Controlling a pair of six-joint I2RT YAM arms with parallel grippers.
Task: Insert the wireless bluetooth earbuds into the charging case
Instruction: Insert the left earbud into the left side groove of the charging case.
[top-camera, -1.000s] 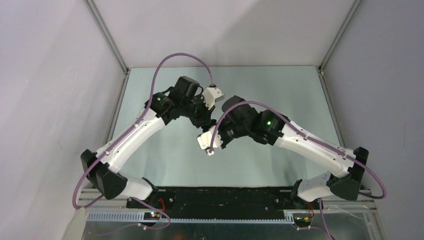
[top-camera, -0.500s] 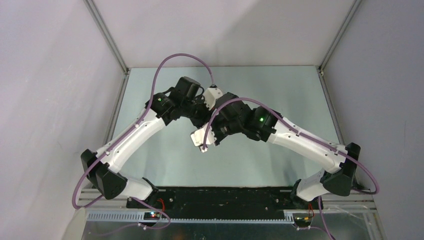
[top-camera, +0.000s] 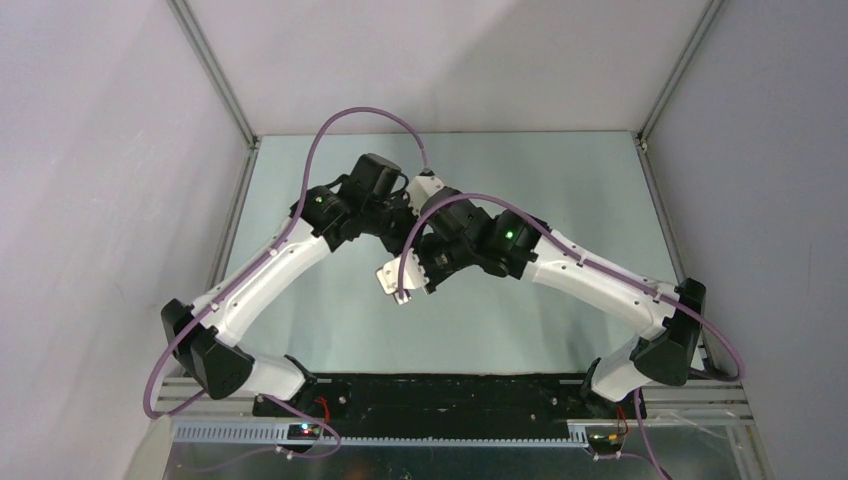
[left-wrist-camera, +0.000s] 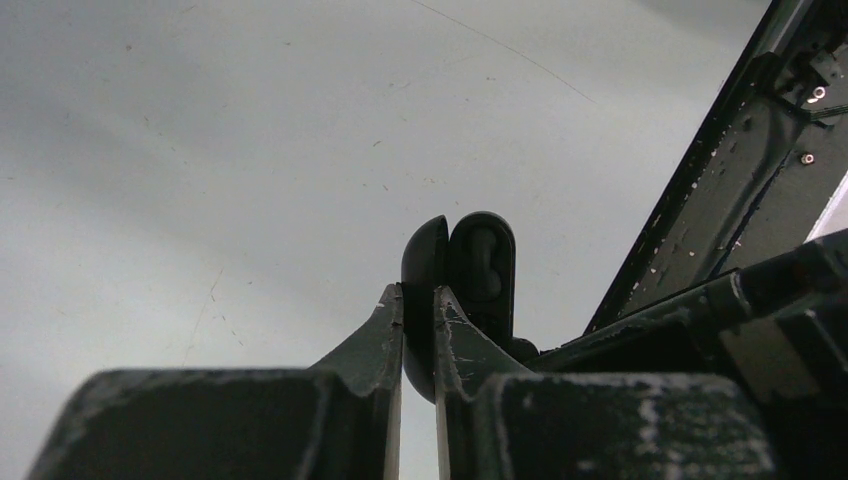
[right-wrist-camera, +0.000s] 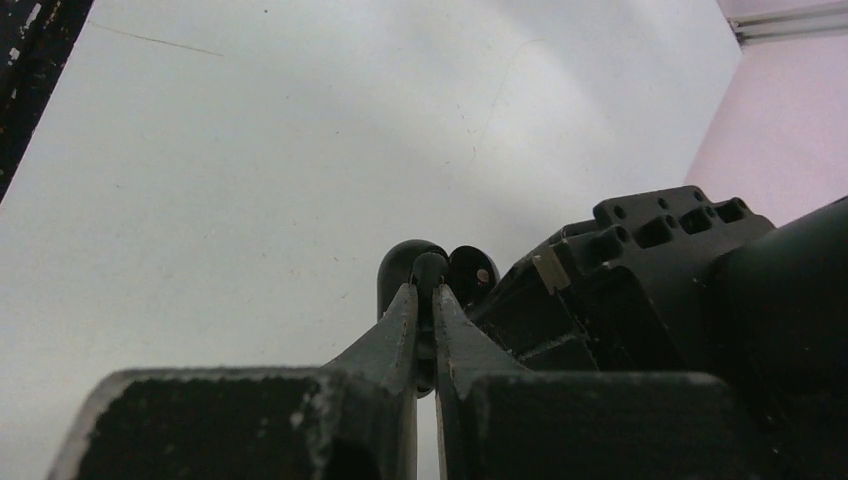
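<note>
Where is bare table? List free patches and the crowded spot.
Bare table: the far strip behind the left arm and right arm, the right side outside that arm, the near middle between both and the black base rail. Crowded: the centre, where the left claw grips the charging case and the right claw pinches a black earbud.

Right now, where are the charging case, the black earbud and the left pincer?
charging case (left-wrist-camera: 485, 268): left wrist view, open inner half.
black earbud (right-wrist-camera: 430, 268): right wrist view, rounded top.
left pincer (left-wrist-camera: 418, 296): left wrist view, midway between fingertips.
</note>
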